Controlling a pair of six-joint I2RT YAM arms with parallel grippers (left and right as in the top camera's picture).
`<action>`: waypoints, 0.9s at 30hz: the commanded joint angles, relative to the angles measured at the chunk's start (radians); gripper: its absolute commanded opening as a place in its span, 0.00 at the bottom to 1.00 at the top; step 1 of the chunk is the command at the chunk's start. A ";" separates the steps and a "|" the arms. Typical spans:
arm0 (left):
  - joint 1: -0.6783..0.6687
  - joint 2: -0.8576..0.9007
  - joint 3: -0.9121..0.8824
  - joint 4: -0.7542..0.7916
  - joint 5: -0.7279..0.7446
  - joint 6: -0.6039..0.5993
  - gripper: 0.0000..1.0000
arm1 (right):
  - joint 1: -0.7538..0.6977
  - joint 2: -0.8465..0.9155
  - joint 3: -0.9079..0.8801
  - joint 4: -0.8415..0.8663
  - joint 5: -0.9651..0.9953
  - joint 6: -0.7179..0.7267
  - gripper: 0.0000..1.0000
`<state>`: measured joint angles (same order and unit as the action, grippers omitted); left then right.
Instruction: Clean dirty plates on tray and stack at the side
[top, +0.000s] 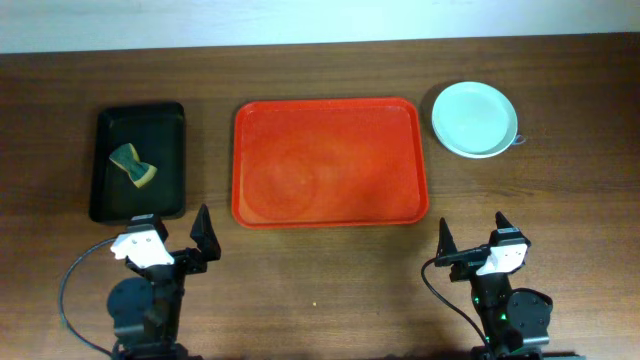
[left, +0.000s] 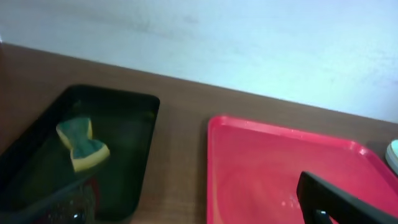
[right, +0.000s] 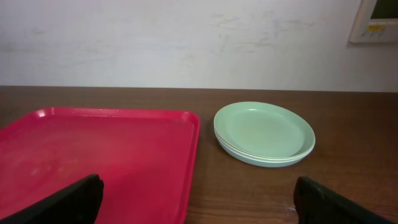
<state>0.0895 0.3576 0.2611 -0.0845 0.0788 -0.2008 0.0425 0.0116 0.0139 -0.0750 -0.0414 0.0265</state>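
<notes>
The red-orange tray (top: 330, 163) lies in the middle of the table with nothing on it; it also shows in the left wrist view (left: 280, 168) and the right wrist view (right: 99, 155). The plates (top: 474, 119) sit stacked on the table to the tray's right, a mint-green one on top; the stack also shows in the right wrist view (right: 264, 132). My left gripper (top: 175, 240) is open and empty near the front edge, below the black tray. My right gripper (top: 470, 238) is open and empty near the front edge, below the plates.
A smaller black tray (top: 140, 160) stands left of the red tray and holds a green-and-yellow sponge (top: 133, 166), also seen in the left wrist view (left: 81, 144). A wall runs behind the table's far edge.
</notes>
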 joint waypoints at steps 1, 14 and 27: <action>-0.005 -0.075 -0.116 0.057 0.004 0.016 0.99 | -0.005 -0.008 -0.008 -0.003 0.008 0.008 0.98; -0.021 -0.353 -0.253 0.097 -0.100 0.076 0.99 | -0.005 -0.008 -0.008 -0.003 0.008 0.008 0.98; -0.076 -0.353 -0.253 0.001 -0.075 0.248 0.99 | -0.005 -0.008 -0.008 -0.003 0.008 0.008 0.99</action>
<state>0.0177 0.0128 0.0166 -0.0826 0.0109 0.0238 0.0425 0.0109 0.0135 -0.0753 -0.0414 0.0257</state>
